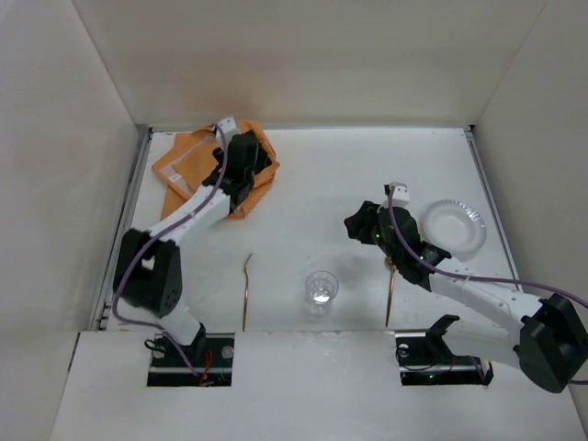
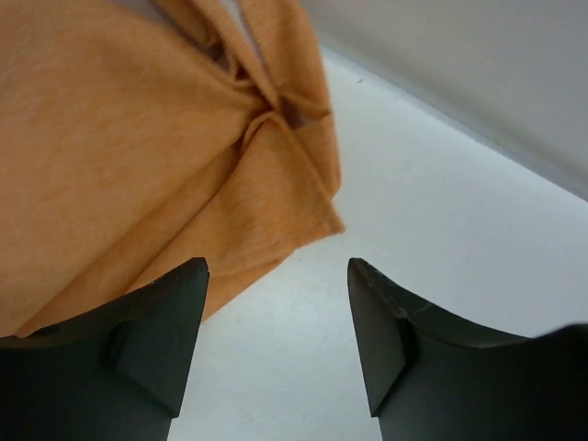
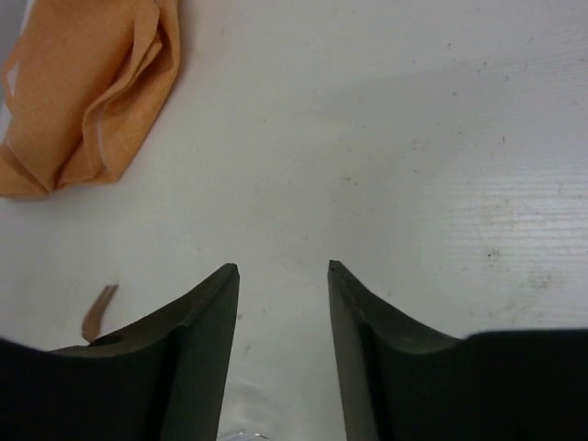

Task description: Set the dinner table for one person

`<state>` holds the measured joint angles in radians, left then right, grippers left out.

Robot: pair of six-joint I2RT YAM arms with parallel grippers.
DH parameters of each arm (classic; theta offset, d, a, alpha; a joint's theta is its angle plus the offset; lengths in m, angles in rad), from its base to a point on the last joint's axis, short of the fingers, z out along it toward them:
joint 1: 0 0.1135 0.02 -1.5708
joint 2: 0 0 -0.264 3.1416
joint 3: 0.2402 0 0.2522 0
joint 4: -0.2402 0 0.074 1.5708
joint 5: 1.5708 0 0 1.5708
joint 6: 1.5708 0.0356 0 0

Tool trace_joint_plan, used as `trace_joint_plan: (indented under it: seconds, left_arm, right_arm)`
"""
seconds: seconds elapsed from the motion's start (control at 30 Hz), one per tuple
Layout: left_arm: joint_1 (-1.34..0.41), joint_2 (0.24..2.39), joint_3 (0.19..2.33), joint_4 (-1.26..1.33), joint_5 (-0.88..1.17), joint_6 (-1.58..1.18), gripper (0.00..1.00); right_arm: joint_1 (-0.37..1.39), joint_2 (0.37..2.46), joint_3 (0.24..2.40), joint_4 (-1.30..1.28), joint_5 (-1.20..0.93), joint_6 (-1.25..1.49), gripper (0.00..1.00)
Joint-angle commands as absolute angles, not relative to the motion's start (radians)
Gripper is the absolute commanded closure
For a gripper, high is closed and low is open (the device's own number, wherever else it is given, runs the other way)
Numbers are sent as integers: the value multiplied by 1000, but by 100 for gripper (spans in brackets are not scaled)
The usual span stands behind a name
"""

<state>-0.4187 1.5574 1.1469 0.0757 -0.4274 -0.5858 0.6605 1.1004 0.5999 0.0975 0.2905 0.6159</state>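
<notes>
The dinner table [image 1: 340, 175] is a matte white surface. A crumpled orange cloth [image 1: 188, 170] lies at its far left. My left gripper [image 1: 255, 168] hovers over the cloth's right edge, open and empty. In the left wrist view the cloth [image 2: 138, 138] fills the left side, and bare table shows between the fingers of the left gripper [image 2: 277, 271]. My right gripper [image 1: 356, 225] hangs over mid-table, left of a white plate [image 1: 453, 226], open and empty. A clear glass [image 1: 321, 288] stands near the front. A thin gold utensil [image 1: 246, 292] lies to its left and another utensil [image 1: 391, 294] to its right.
White walls enclose the table, with metal rails [image 1: 136, 197] along its sides. The right wrist view shows the right gripper [image 3: 283, 268] over bare table, the orange cloth [image 3: 92, 92] far to the upper left and a utensil tip [image 3: 96, 312] at left.
</notes>
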Motion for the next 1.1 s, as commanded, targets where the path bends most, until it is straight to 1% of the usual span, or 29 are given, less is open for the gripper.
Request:
trace_joint_plan:
  seconds: [0.0, 0.07, 0.13, 0.2, 0.33, 0.4, 0.43, 0.53, 0.6, 0.63, 0.7, 0.77, 0.87, 1.07]
  left_arm:
    - [-421, 1705, 1336, 68, -431, -500, 38]
    - [-415, 1820, 1464, 19, -411, -468, 35]
    - [-410, 1923, 1579, -52, -394, -448, 35]
    - [-404, 2009, 1670, -107, -388, -434, 36]
    - [-409, 2120, 1782, -153, -388, -391, 37]
    - [-412, 2167, 1825, -175, -393, -377, 41]
    - [-415, 2193, 1850, -184, -396, -373, 45]
    - [-435, 2261, 1910, -215, -377, -361, 69]
    - [-458, 2283, 1931, -209, -371, -356, 82]
    - [-470, 2286, 1939, -201, -368, -353, 86]
    - [-501, 2289, 1957, -178, -347, -345, 91]
    - [-539, 2289, 1976, -140, -309, -318, 93]
    - [-591, 2301, 2012, -98, -261, -275, 92]
    - [-676, 2367, 2117, -92, -151, -261, 88]
  right_arm:
    - [660, 1089, 626, 137, 287, 606, 39]
    - [662, 1072, 612, 137, 285, 610, 29]
    - [662, 1060, 604, 135, 282, 609, 23]
    - [662, 1054, 597, 130, 282, 606, 20]
    - [662, 1054, 586, 137, 282, 607, 16]
    - [662, 1061, 586, 137, 282, 609, 15]
    - [663, 1065, 586, 138, 282, 611, 15]
    - [663, 1068, 586, 146, 284, 611, 15]
    - [663, 1060, 586, 147, 290, 618, 15]
    - [663, 1055, 584, 147, 290, 620, 15]
    - [663, 1049, 581, 147, 291, 620, 16]
    - [663, 1045, 578, 147, 293, 620, 16]
    - [663, 1045, 578, 147, 293, 620, 16]
    - [663, 1043, 568, 147, 299, 635, 15]
